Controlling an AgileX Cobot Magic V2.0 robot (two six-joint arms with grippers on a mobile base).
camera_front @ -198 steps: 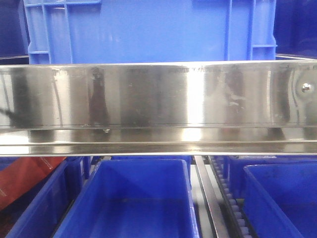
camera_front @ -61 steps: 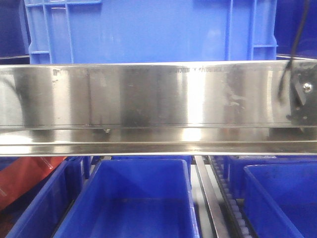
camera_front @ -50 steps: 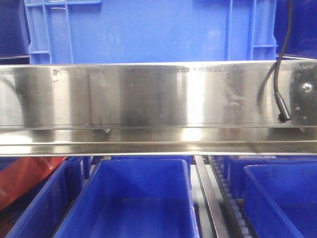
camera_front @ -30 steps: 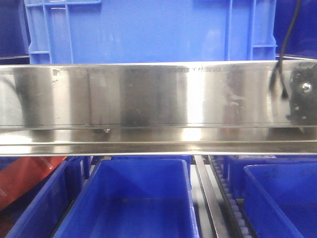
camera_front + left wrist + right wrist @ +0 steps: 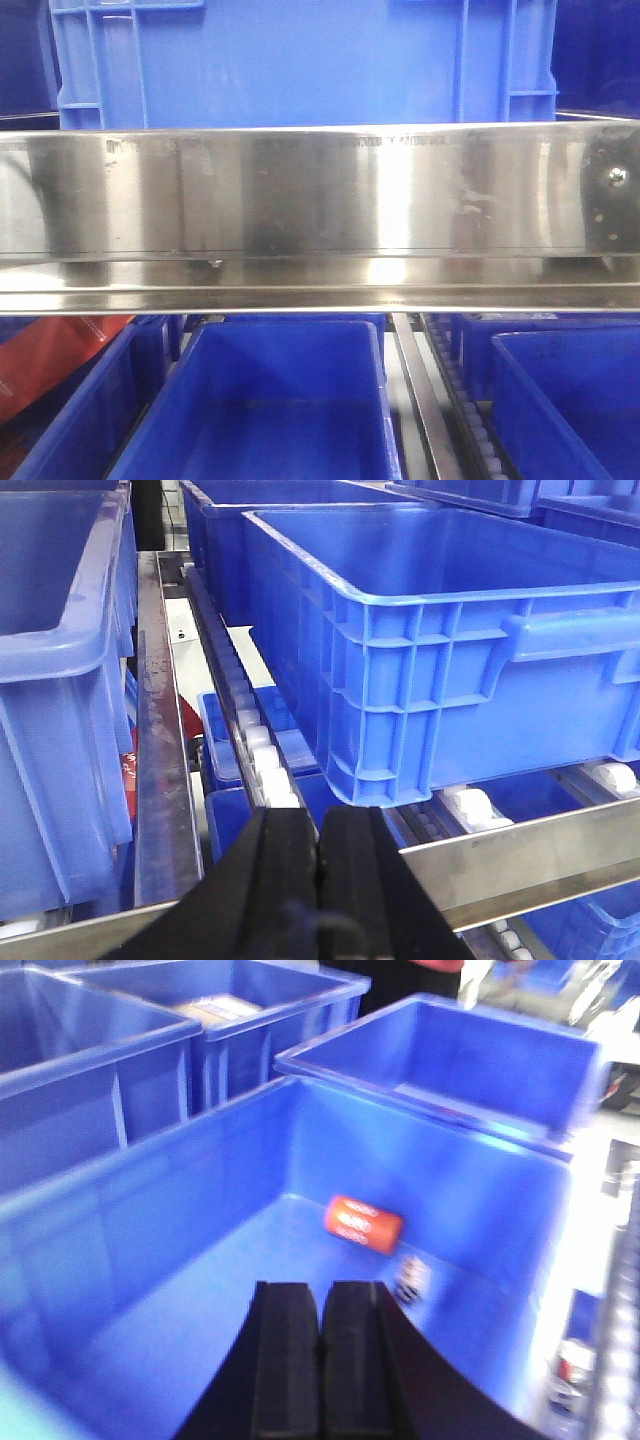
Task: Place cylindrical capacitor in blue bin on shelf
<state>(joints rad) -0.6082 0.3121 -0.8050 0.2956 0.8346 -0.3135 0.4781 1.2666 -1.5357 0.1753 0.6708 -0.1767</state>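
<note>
The shelf's shiny steel front rail (image 5: 320, 190) runs across the front view, with a blue bin (image 5: 300, 60) above it and open blue bins (image 5: 270, 400) below. No gripper shows there. My left gripper (image 5: 318, 825) is shut and empty, just above a steel rail (image 5: 520, 855), facing a large blue bin (image 5: 450, 670) on roller tracks. My right gripper (image 5: 322, 1300) is shut and empty over the inside of a blue bin (image 5: 150, 1210). A small dark-and-white thing (image 5: 411, 1279) lies on that bin's floor, too blurred to name. No clear dark cylindrical capacitor shows.
An orange-red cylinder (image 5: 363, 1223) lies near the far wall of the bin under my right gripper. More blue bins (image 5: 450, 1060) stand beyond it. A red pack (image 5: 50, 360) shows at the lower left of the front view. White rollers (image 5: 262, 765) run beside the left bin.
A black cable and a dark arm part that showed at the right end of the rail in the front view have gone out of sight. The bins have not moved.
</note>
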